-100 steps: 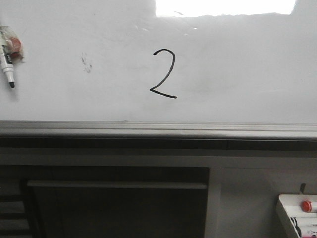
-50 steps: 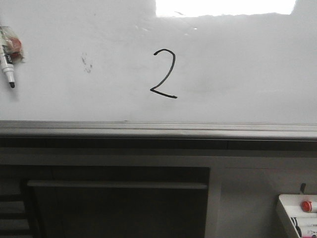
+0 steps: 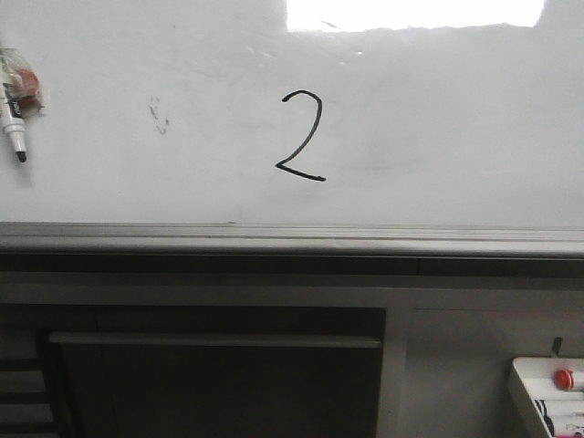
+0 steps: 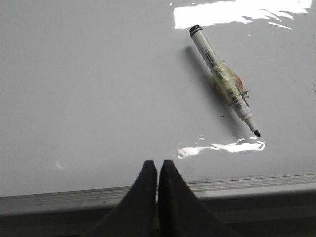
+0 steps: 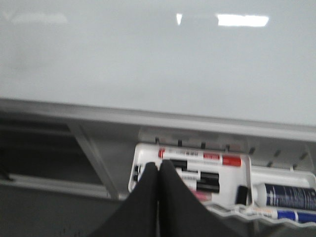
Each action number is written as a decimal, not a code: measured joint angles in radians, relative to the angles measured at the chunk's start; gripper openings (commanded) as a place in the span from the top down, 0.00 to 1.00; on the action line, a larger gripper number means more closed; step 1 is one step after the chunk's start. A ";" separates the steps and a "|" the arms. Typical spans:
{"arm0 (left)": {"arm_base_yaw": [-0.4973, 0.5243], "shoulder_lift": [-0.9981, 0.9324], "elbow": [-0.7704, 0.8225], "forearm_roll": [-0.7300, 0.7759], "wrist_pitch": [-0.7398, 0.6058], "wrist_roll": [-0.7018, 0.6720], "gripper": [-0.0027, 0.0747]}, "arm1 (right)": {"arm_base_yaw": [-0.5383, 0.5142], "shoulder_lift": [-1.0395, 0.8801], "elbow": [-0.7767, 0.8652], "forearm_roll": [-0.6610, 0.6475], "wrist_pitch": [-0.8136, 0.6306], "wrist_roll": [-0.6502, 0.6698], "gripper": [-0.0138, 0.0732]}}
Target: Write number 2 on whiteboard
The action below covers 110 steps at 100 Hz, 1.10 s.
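Note:
A black hand-drawn number 2 (image 3: 302, 137) stands near the middle of the whiteboard (image 3: 438, 137). A white marker (image 3: 15, 123) with a black tip clings to the board at the far left; the same marker (image 4: 224, 80) appears uncapped in the left wrist view, apart from any gripper. My left gripper (image 4: 158, 164) is shut with nothing in it, low over the whiteboard (image 4: 89, 89) near its grey rail (image 4: 256, 185). Over the white tray (image 5: 246, 165) of markers, my right gripper (image 5: 158, 166) is shut and holds nothing. Neither gripper shows in the front view.
The grey metal rail (image 3: 292, 239) runs under the board. A white tray (image 3: 529, 388) with a red-capped item (image 3: 565, 379) sits at the lower right. In the right wrist view the tray holds a red-capped marker (image 5: 200, 157), black markers (image 5: 197, 177) and a blue bottle (image 5: 289, 196).
The front view is essentially unchanged, with the tray at the same height in the picture. The 2 and the marker on the board stay where they were.

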 measured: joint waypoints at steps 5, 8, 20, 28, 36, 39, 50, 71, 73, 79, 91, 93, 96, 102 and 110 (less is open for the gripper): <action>0.000 0.000 0.000 0.000 0.000 0.000 0.99 | -0.032 -0.033 0.041 0.002 -0.088 0.002 0.92; 0.000 0.000 0.000 0.000 0.000 0.000 0.99 | -0.057 -0.050 0.076 0.002 -0.162 0.004 0.92; 0.000 0.000 0.000 0.000 0.000 0.000 0.99 | -0.141 -0.125 0.217 0.004 -0.407 0.006 0.92; 0.000 0.000 0.000 0.000 0.000 0.000 0.99 | -0.187 -0.163 0.313 0.017 -0.536 0.006 0.92; 0.000 0.000 0.000 0.000 0.000 0.000 0.99 | -0.222 -0.190 0.414 0.031 -0.656 0.006 0.92; 0.000 0.000 0.000 0.000 0.000 0.000 0.99 | -0.230 -0.197 0.446 0.037 -0.693 0.006 0.92; 0.000 0.000 0.000 0.000 0.000 0.000 0.99 | -0.255 -0.220 0.562 0.044 -0.828 0.006 0.92; 0.000 0.000 0.000 0.000 -0.002 0.000 0.99 | -0.287 -0.267 0.593 0.046 -0.879 0.006 0.92; 0.000 0.000 0.000 0.000 -0.002 0.000 0.99 | -0.287 -0.267 0.593 0.046 -0.878 0.006 0.92; 0.000 0.000 0.000 0.000 -0.002 0.000 0.99 | -0.287 -0.267 0.593 0.046 -0.883 0.006 0.92; 0.000 0.000 0.000 0.000 -0.002 0.000 0.99 | -0.287 -0.267 0.593 0.046 -0.885 0.006 0.92; 0.000 0.000 0.000 0.000 -0.002 0.000 0.99 | -0.287 -0.267 0.593 0.046 -0.885 0.006 0.92; 0.000 0.000 0.000 0.000 -0.002 0.000 0.99 | -0.287 -0.267 0.593 0.046 -0.885 0.006 0.92; 0.000 0.000 0.000 0.000 -0.002 0.000 0.99 | -0.287 -0.267 0.593 0.046 -0.887 0.008 0.92; 0.000 0.000 0.000 0.000 -0.002 0.000 0.99 | -0.287 -0.267 0.593 0.046 -0.887 0.008 0.92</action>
